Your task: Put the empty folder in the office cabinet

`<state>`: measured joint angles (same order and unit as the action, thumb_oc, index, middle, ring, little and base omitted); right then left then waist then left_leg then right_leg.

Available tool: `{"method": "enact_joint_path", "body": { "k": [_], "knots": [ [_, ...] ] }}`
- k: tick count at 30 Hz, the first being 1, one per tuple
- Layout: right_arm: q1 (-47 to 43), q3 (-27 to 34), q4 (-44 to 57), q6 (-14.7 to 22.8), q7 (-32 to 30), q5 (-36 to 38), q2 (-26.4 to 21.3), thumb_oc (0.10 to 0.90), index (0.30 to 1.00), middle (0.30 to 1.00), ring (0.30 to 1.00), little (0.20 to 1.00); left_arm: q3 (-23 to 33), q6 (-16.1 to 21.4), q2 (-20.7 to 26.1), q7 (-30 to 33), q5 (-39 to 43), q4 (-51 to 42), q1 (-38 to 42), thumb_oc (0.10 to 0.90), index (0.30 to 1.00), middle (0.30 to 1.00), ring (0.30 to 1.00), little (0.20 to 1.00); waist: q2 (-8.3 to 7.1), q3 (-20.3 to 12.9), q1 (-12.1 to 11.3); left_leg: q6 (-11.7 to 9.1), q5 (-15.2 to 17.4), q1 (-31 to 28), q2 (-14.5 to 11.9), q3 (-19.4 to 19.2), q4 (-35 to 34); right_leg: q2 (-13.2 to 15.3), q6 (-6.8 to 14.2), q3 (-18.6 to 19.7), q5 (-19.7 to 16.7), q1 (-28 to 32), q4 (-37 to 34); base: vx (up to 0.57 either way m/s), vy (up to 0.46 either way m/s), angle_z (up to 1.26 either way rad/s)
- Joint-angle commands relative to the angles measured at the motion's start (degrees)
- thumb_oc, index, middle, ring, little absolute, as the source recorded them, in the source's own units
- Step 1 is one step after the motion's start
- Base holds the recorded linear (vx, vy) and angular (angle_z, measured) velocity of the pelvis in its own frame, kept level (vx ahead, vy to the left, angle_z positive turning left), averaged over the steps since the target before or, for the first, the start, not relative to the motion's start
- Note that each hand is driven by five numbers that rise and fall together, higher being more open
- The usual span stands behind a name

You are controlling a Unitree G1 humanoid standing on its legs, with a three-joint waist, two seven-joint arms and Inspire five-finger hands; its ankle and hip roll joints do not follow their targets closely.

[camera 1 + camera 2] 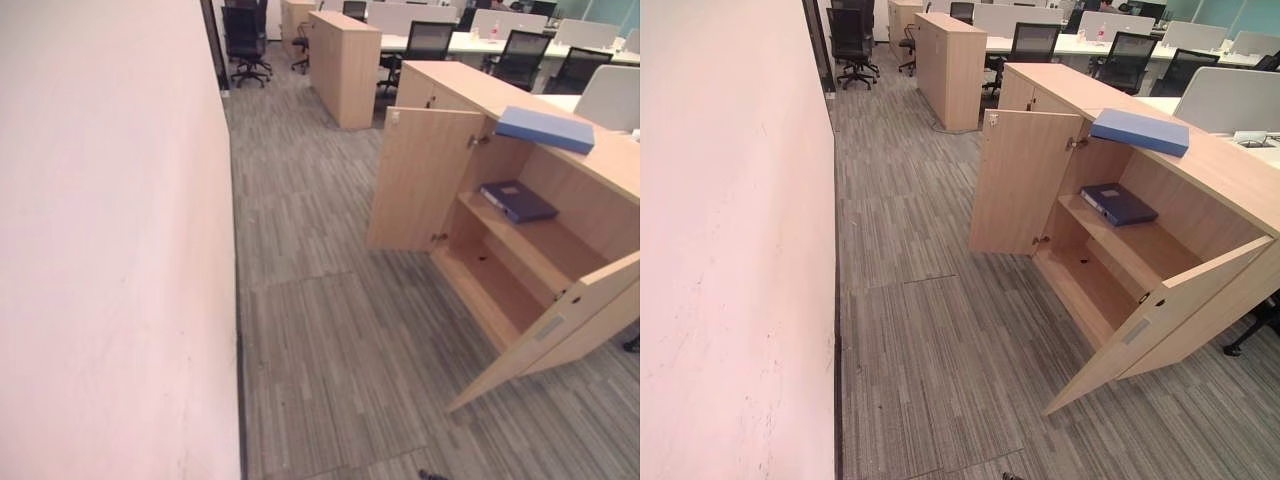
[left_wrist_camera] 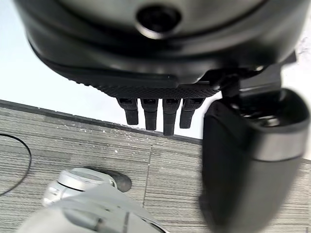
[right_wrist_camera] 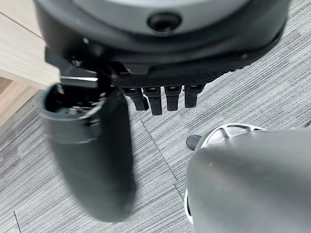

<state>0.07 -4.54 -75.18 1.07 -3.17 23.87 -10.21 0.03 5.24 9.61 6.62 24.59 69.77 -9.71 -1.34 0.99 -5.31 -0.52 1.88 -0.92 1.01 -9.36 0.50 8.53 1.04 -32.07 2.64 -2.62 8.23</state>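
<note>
Both hands' fingers [image 2: 156, 114] straight, empty, light-blue folder [image 1: 545, 128] atop open cabinet [image 1: 520, 270], dark binder [image 1: 517, 200] shelved

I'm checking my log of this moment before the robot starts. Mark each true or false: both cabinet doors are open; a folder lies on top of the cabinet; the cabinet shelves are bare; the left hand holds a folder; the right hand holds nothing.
1. Both doors of the cabinet are open. True.
2. A light blue folder lies on the cabinet top. True.
3. The shelves are bare. False: a dark blue folder lies on the upper shelf.
4. The left hand holds a folder. False: it holds nothing, above carpet.
5. The right hand holds nothing. True.
</note>
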Motion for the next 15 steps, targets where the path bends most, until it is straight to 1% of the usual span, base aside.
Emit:
{"method": "enact_joint_path", "body": {
  "k": [1, 4, 8, 13, 15],
  "knots": [
    [-4.35, 2.16, -2.88, 1.54, -0.37, 2.29, -0.95, 0.8, 0.9, 0.9, 0.9, 0.9, 0.19, 2.03, -1.63, -1.77, 2.97, -0.43, 2.98, 0.8, 0.9, 0.9, 0.9, 0.9, -1.07, 2.21, -1.33, -3.36, -3.03, -2.94, -3.08, -2.01, -5.5, 2.39, 6.76, -0.39, -9.54, 7.38, -12.91, 0.0, 0.0, 0.0],
    [-4.52, 1.94, -3.12, 1.19, 0.11, 1.61, -1.31, 0.8, 0.9, 0.9, 0.9, 0.9, 0.4, 1.13, -1.62, -3.32, 3.67, 0.86, 2.61, 0.8, 0.9, 0.9, 0.9, 0.9, -0.84, 2.18, -1.07, -3.35, -2.99, -3.02, -3.14, -2.16, -5.5, 2.34, 6.7, -0.25, -9.52, 7.39, -12.92, 0.0, 0.0, 0.0],
    [-4.47, 1.57, -3.42, 0.72, 0.47, 0.77, -1.28, 0.8, 0.9, 0.9, 0.9, 0.9, 1.32, 0.72, -1.6, -3.77, 4.24, 2.32, 2.63, 0.8, 0.9, 0.9, 0.9, 0.9, -0.76, 2.07, -0.86, -3.37, -2.9, -3.31, -3.13, -2.39, -5.5, 2.17, 6.57, 0.06, -9.45, 7.51, -12.99, 0.0, 0.0, 0.0],
    [-4.49, 1.54, -3.53, 0.29, 0.43, 0.1, -1.52, 0.8, 0.9, 0.9, 0.9, 0.9, 1.32, -0.01, -1.86, -4.32, 3.68, 3.92, 2.83, 0.8, 0.9, 0.9, 0.9, 0.9, -0.69, 1.94, -0.4, -3.37, -2.75, -3.57, -3.2, -2.57, -5.5, 1.97, 6.5, 0.45, -9.4, 7.55, -13.03, 0.01, 0.001, -0.06],
    [-4.67, 1.11, -4.22, -0.3, 0.36, -1.39, -1.81, 0.8, 0.9, 0.9, 0.9, 0.9, 1.32, -0.33, -1.83, -4.06, 2.29, 5.15, 2.65, 0.8, 0.9, 0.9, 0.9, 0.9, -0.62, 1.79, -0.29, -3.39, -2.7, -3.72, -3.27, -2.69, -5.5, 1.93, 6.44, 0.58, -9.3, 7.63, -13.06, 0.0, -0.001, -0.03]
  ]
}}
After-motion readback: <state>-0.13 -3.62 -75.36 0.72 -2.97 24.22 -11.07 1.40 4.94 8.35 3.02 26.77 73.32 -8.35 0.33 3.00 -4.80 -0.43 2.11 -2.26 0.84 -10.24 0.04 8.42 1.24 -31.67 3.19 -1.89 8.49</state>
